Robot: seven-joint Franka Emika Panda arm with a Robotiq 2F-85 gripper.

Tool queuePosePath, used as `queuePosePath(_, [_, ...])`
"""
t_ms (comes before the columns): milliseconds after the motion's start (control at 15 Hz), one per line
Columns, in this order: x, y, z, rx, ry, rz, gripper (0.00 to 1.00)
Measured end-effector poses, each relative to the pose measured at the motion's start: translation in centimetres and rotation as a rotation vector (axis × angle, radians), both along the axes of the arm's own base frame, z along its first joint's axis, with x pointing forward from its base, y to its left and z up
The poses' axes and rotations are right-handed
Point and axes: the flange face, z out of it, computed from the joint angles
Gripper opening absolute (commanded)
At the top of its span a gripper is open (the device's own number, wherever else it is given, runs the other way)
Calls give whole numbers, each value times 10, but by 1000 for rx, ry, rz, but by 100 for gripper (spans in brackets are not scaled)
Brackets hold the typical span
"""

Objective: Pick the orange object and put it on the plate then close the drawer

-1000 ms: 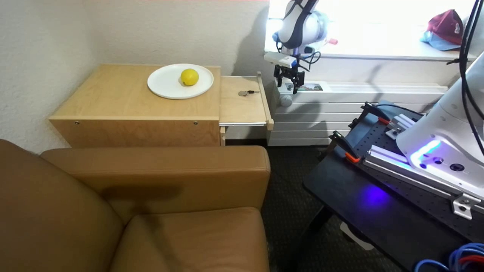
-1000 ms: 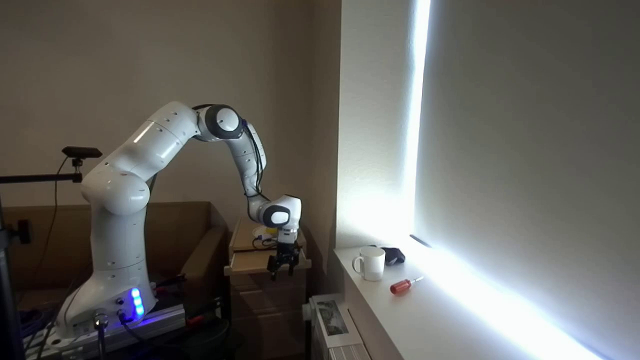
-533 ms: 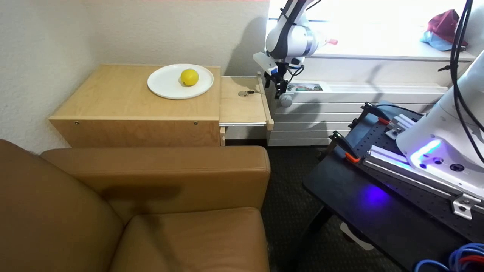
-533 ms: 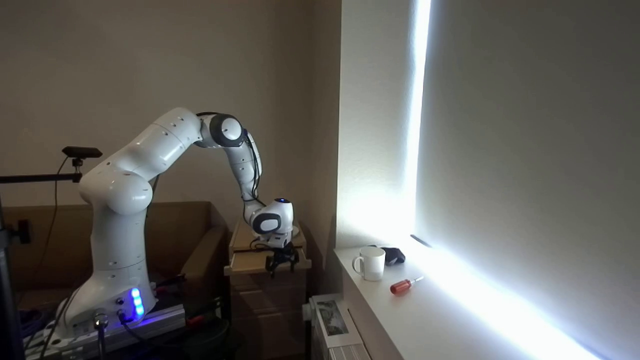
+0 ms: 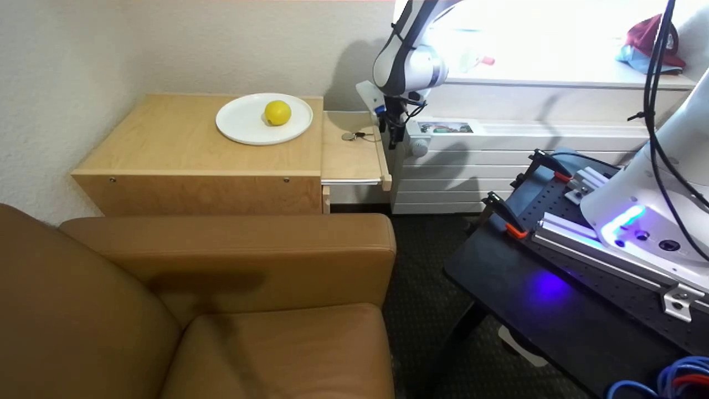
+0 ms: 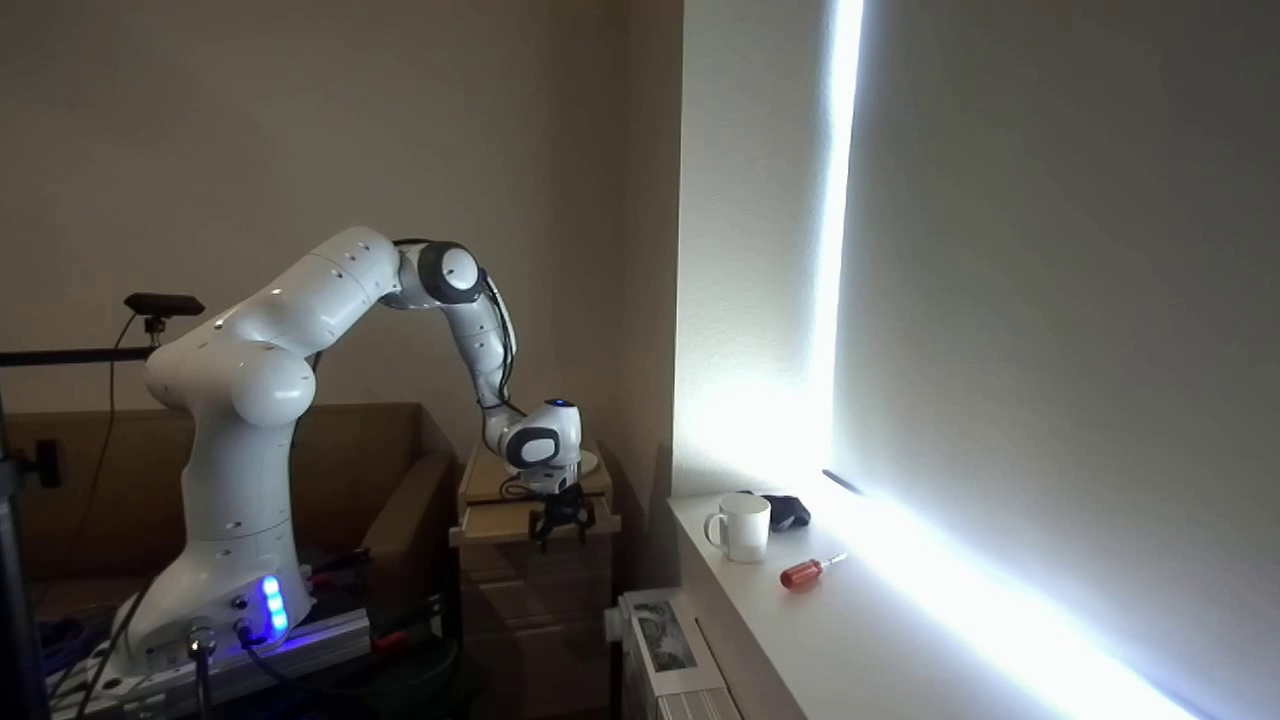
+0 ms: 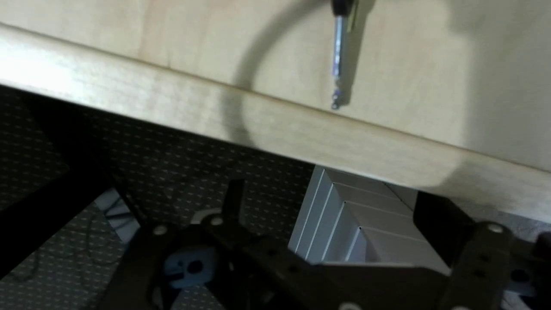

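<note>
The orange object, a small yellow lemon-like ball (image 5: 277, 113), rests on the white plate (image 5: 238, 124) on top of the light-wood side table. In an exterior view the plate (image 6: 589, 463) is mostly behind my arm and the ball is hidden. The drawer (image 5: 352, 163) is pulled part way out; it also shows in an exterior view (image 6: 495, 522) and its front panel in the wrist view (image 7: 284, 127). My gripper (image 5: 394, 138) is at the outer side of the drawer front, fingers pointing down. In the wrist view the gripper (image 7: 333, 198) is open and empty, with one finger against or very close to the panel.
A keyring (image 5: 350, 136) lies in the drawer. A white radiator (image 5: 532, 166) stands beside the drawer, under the windowsill. A brown sofa (image 5: 232, 238) stands in front of the side table. A mug (image 6: 745, 527) and a red screwdriver (image 6: 803, 573) are on the sill.
My gripper has moved from above the radiator toward the drawer front and tilted. The drawer has slid a little inward, its keys with it. Ball and plate have not moved.
</note>
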Motion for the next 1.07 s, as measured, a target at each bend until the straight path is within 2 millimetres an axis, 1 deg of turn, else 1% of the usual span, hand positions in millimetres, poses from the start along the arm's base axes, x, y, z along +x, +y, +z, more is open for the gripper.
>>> queuePosePath(133, [1,-2,0,-1,0,-6,100])
queuePosePath(200, [1,1,-1,2,0,-12,100])
queuePosePath(267, [3,7,-3,8,-1,-11,100])
queuePosePath(333, [6,18,-6,14,-6,-3,100])
queuePosePath(467, [12,54,-12,30,-16,30,100])
queuePosePath(667, [22,122,-14,40,-50,95,100])
queuePosePath(800, [29,156,-12,46,-74,120,100])
queuePosePath(867, [30,161,-11,41,-77,112,100])
queuePosePath(1067, [35,158,-11,30,-86,97,100])
